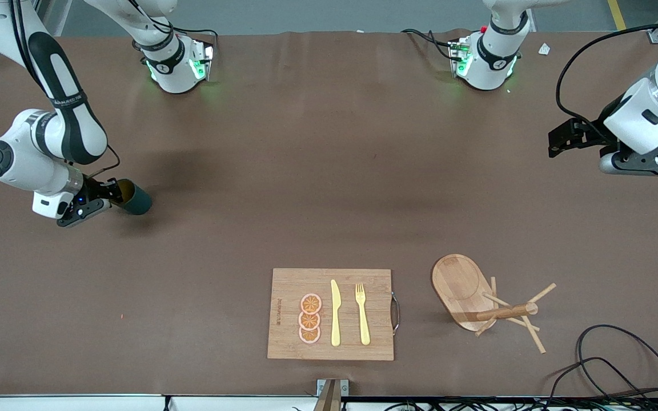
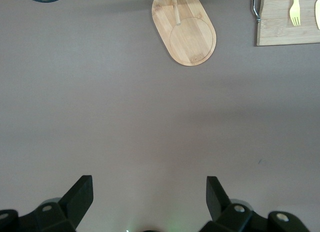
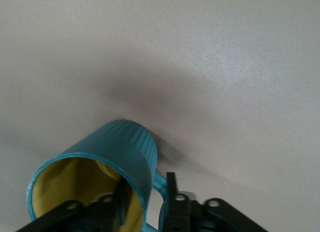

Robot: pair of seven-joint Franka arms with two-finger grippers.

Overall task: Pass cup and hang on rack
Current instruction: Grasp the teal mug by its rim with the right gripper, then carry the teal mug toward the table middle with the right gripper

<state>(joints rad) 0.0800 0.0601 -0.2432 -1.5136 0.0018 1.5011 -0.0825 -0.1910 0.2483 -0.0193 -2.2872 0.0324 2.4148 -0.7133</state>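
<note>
Closing on the cup's rim wall, the right gripper sits low at the right arm's end of the desk. In the right wrist view, one finger is inside the yellow interior and the other is outside the teal wall beside the handle; the cup is tilted, and whether its base touches the desk cannot be told.

The left gripper waits in the air over the left arm's end of the desk, its fingers spread wide with nothing between them.

The rack lies on the desk nearer to the front camera, toward the left arm's end, with its oval base in sight of the left wrist camera. Beside the rack, a rectangular cutting board carries three orange slices, a yellow knife and a yellow fork. A black cable lies near the desk's corner, close to the rack.
</note>
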